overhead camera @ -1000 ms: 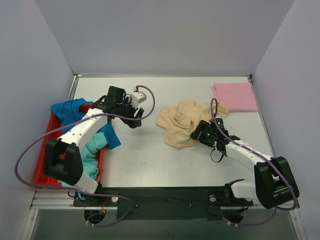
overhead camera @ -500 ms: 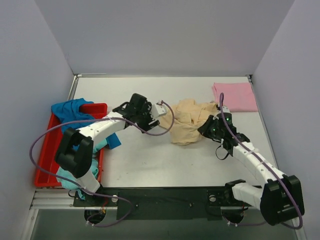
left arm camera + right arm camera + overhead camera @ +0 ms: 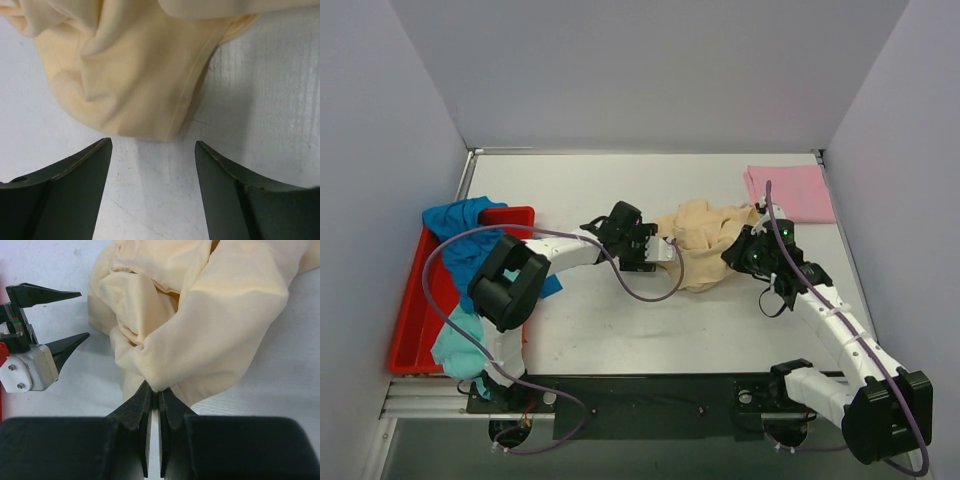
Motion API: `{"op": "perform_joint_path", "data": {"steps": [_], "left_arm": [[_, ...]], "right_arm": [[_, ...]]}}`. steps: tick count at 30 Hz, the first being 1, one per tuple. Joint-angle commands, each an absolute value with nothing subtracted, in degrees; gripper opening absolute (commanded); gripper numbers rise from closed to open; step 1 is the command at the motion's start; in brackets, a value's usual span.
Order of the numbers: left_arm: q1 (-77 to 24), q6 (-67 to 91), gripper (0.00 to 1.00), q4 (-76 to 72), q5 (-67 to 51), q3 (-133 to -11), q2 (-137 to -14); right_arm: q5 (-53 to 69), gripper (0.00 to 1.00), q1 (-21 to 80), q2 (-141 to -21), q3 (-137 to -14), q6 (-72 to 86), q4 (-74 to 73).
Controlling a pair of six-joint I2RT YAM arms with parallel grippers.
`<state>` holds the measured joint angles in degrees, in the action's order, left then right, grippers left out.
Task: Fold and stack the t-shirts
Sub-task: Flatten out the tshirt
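The pale beige t-shirt [image 3: 705, 240] lies crumpled at the table's middle right; it also shows in the left wrist view [image 3: 135, 75] and the right wrist view [image 3: 210, 325]. My right gripper [image 3: 155, 390] is shut on a fold of its near edge, seen from above at the shirt's right side [image 3: 745, 252]. My left gripper [image 3: 152, 150] is open and empty, just short of the shirt's left hem, seen from above [image 3: 665, 250]. The pink t-shirt [image 3: 788, 192] lies folded at the back right. The bright blue t-shirt [image 3: 460, 225] and light teal t-shirt [image 3: 460, 345] hang over the red tray.
The red plastic tray [image 3: 410, 320] stands at the table's left edge. Purple cables loop from both arms over the table. Grey walls close in the back and both sides.
My left gripper has swung right from near the tray to the beige shirt's left hem. My right gripper has moved up, lifting a fold of the beige shirt with it.
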<state>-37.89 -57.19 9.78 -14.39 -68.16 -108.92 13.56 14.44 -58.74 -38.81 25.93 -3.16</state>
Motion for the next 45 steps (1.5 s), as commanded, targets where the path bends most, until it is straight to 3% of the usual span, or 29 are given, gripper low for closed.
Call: {"op": "perform_joint_path", "data": {"steps": [1, 4, 6, 8, 9, 15, 31, 35, 39, 45], "left_arm": [[-38.8, -56.0, 0.75, 6.5, -16.2, -72.8, -111.4], [-38.9, -55.2, 0.64, 8.1, -16.3, -74.6, -113.9], [-39.0, -54.1, 0.47, 8.5, -17.7, -74.9, -114.4], [-39.4, -53.6, 0.21, 9.2, -17.8, -75.0, -114.6], [-39.5, -53.0, 0.00, 9.3, -17.3, -75.2, -114.7], [-35.0, -43.8, 0.00, 4.7, -7.3, -76.5, -105.3], [-10.3, -39.1, 0.00, 22.7, -10.9, -87.4, -79.2], [-6.9, -39.5, 0.00, 28.5, -11.7, -90.8, -76.3], [-6.9, -38.7, 0.00, 28.3, -15.2, -85.5, -75.5], [-7.4, -35.8, 0.00, 19.9, -9.9, -84.3, -85.4]], "right_arm": [[14.3, 0.00, 13.4, -59.5, -41.7, 25.0, -3.0], [14.3, 0.00, 12.6, -59.6, -42.3, 25.0, -3.0], [14.3, 0.00, 11.9, -59.7, -42.5, 25.0, -3.0], [14.6, 0.00, 11.0, -59.8, -42.9, 24.9, -3.2], [14.8, 0.00, 10.7, -59.8, -43.2, 24.9, -3.4], [15.3, 0.00, 7.1, -59.2, -50.6, 21.6, -9.7], [25.7, 0.00, 6.3, -61.1, -77.9, 12.7, -21.5], [30.8, 0.00, 6.3, -57.1, -76.2, 11.4, -23.3], [28.1, 0.00, 6.4, -53.3, -69.1, 10.5, -24.1], [22.9, 0.00, 6.3, -56.8, -58.7, 11.1, -22.2]]}}
